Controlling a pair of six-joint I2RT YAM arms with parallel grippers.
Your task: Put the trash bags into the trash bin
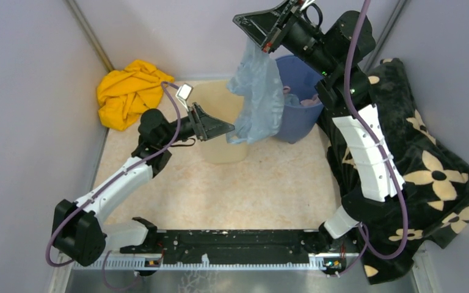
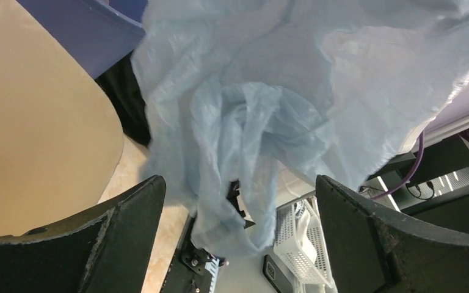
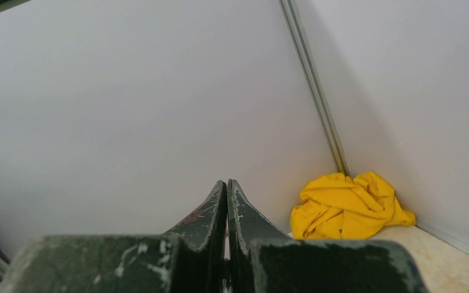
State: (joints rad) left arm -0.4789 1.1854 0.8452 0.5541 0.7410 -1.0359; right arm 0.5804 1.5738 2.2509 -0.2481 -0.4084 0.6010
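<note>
Hanging lengthwise from the pinched-together right fingers (image 3: 215, 210), the bag (image 1: 258, 97) trails its tail at three o'clock of the spread, empty left fingers (image 2: 128, 226), beside the bin (image 1: 223, 152).

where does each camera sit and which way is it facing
top external: fixed above and behind the arms, looking down; both arms show, bases at the bottom, the trash bag hanging near the trash bin.
left wrist: on the left arm, looking past the open left gripper into the bag's folds, bin wall at left.
right wrist: held high, facing the back corner and the yellow cloth; the shut right gripper shows.
shared: top and right wrist see the cloth; top and left wrist see the bag.
</note>
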